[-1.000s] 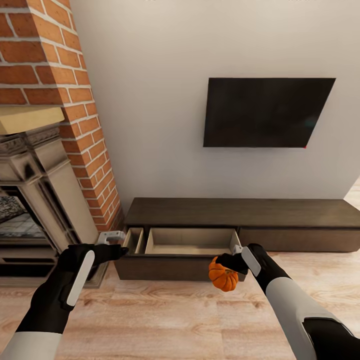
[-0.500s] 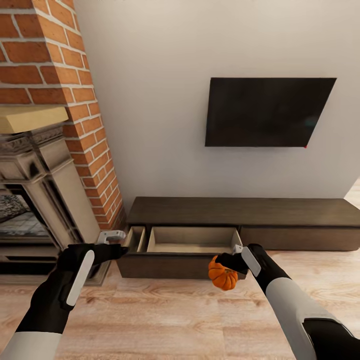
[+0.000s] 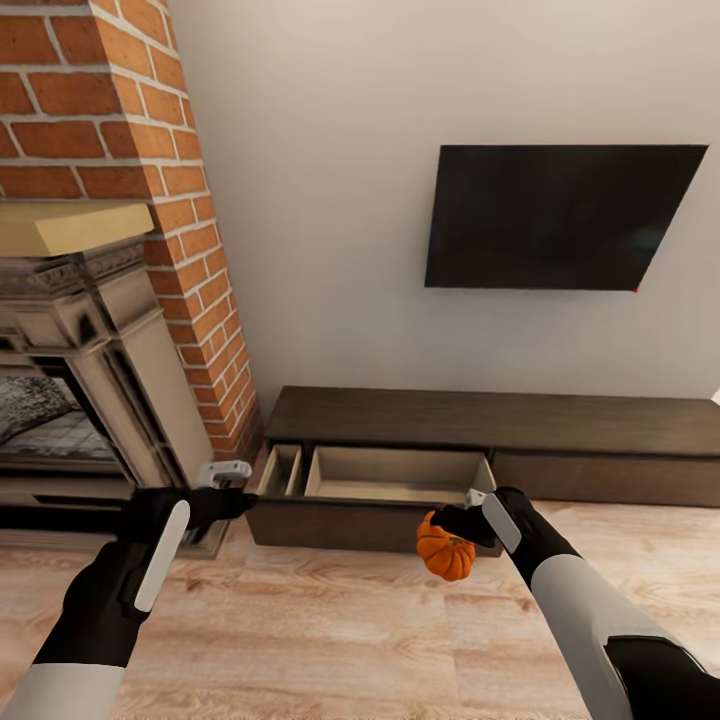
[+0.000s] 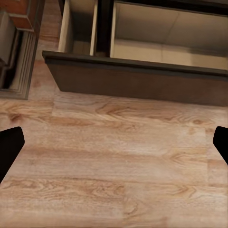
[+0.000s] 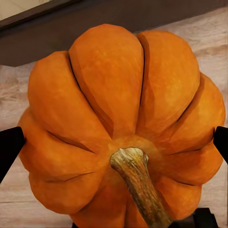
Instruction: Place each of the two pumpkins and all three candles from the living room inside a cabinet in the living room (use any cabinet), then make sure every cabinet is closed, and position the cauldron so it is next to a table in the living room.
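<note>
— Room ahead? From the head, the cabinet (image 3: 480, 420) runs low along the wall, its drawer (image 3: 398, 476) pulled out over bare floor (image 3: 330, 640), a fireplace (image 3: 90, 340) on the left.
— And the hands?
— Right hand (image 3: 462, 524) grips the pumpkin (image 3: 446, 550) just before the drawer's front. Left hand (image 3: 228, 472) hangs empty, fingers spread.
— Left wrist?
— Two pale compartments, a divider between.
— Right wrist?
— Pumpkin (image 5: 121, 128) ribs and stem (image 5: 137, 183) close up.

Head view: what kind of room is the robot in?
Most likely a living room: a red brick fireplace with a carved stone surround, a flat black wall-mounted television, and a long, low dark-brown wooden cabinet under it, on a pale wooden plank floor.
</note>
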Controlling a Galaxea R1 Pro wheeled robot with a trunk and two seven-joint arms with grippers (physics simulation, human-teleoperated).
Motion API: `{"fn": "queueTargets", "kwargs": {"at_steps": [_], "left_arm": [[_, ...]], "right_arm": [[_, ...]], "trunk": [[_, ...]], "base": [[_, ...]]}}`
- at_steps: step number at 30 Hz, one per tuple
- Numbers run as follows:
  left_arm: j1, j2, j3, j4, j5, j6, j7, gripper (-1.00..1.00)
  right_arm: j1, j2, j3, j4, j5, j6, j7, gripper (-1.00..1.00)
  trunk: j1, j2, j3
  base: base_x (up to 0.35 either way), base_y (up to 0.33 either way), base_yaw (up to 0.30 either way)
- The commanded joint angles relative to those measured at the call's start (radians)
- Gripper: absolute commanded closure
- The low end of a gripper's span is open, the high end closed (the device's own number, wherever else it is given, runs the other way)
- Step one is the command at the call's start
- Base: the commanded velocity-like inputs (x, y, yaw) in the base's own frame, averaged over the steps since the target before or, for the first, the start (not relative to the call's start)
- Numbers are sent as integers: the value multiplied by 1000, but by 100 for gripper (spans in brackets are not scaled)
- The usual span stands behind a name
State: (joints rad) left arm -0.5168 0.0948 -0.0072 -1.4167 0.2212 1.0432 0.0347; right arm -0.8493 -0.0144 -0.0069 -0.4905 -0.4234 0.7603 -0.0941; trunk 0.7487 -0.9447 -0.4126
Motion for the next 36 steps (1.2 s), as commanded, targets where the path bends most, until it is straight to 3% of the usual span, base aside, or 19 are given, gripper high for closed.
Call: {"fn": "queueTargets", "kwargs": {"at_steps": [1, 36], "left_arm": [[-1, 0, -1, -1, 6, 4, 4, -100], [-1, 0, 0, -1, 10, 4, 4, -100]], "right_arm": [[0, 0, 0, -2, -14, 4, -8, 100], [-1, 4, 5, -1, -12, 4, -10, 100]], "trunk": [[0, -1, -3], [0, -1, -57]], "base": [[0, 0, 81], [-17, 26, 131]]}}
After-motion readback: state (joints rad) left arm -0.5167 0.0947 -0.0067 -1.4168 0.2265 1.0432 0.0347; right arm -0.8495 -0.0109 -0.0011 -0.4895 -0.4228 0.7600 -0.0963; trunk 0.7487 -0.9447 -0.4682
